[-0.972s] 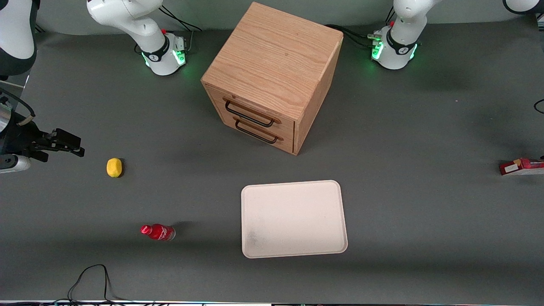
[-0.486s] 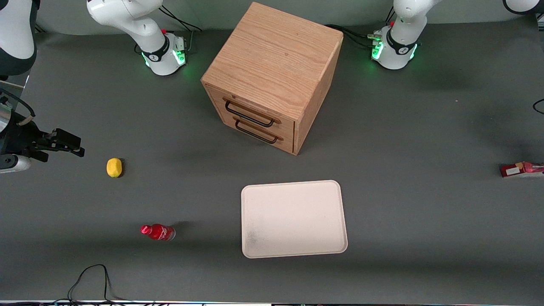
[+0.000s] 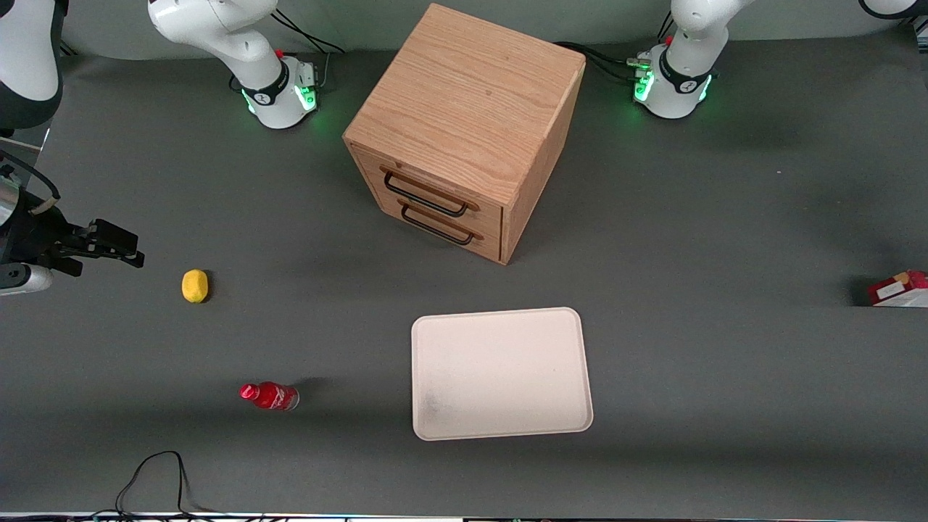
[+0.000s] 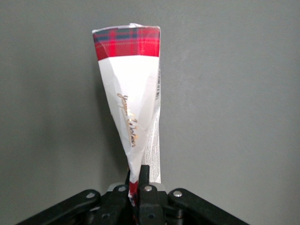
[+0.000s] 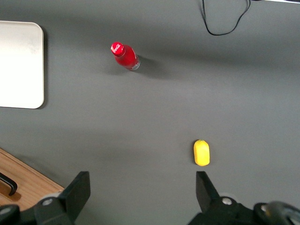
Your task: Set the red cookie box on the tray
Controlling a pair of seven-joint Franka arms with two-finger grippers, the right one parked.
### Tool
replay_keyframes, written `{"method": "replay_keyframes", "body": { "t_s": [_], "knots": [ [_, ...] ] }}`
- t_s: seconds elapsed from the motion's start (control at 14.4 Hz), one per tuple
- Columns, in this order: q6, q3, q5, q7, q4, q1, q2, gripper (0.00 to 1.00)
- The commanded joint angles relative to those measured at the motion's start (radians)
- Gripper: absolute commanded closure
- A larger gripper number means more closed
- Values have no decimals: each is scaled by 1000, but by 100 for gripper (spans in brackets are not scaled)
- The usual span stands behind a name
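Clamped on one end of the red cookie box (image 4: 133, 108), our left gripper (image 4: 138, 180) has its two fingers nearly together, with the thin cardboard pinched between them. In the wrist view the box runs straight out from the fingertips along its long axis, tartan end farthest from us, with bare grey table (image 4: 234, 108) beneath it. We judge it is lifted clear of the surface, though the wrist view alone does not settle how high.

From the front camera only one end of the box (image 3: 899, 288) shows, at the very edge of the picture toward the working arm's end of the table; the gripper itself is out of that view. The tray (image 3: 500, 373) lies flat and bare near the middle of the table, nearer to the front camera than the wooden drawer cabinet (image 3: 464, 130), and well apart from the box.

So the relation that matters: the tray lies a long way sideways from our held box, toward the parked arm's end. We judge the coming move to be a long carry across to the tray, and the box should be brought level before release. The lemon (image 3: 194, 285) and small red bottle (image 3: 270, 396) sit farther toward the parked arm, out of the way.
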Motion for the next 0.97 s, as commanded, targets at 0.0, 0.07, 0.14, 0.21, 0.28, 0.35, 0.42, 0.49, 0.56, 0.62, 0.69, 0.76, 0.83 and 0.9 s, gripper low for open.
{"method": "replay_keyframes", "body": {
  "t_s": [0.0,0.07,0.14,0.21,0.28,0.35,0.42,0.49,0.56,0.62,0.69,0.76,0.83,0.9],
  "knots": [
    [-154,24,33,-11,62,-12,-85,100],
    [-195,24,48,-12,79,-12,-111,100],
    [-235,24,65,-17,98,-12,-140,100],
    [-278,24,87,-18,118,-12,-167,100],
    [-320,24,110,-17,136,-9,-195,100],
    [-355,24,133,-18,153,-8,-223,100],
    [-386,24,150,-18,167,-8,-243,100],
    [-413,24,168,-18,181,-8,-264,100],
    [-439,24,183,-17,197,-8,-275,100],
    [-461,24,190,-17,213,-9,-284,100],
    [-469,24,191,-17,216,-8,-292,100],
    [-472,24,191,-14,216,-11,-298,100],
    [-470,24,191,-11,214,-18,-300,100],
    [-473,22,193,-8,213,-47,-304,100]
  ]
}}
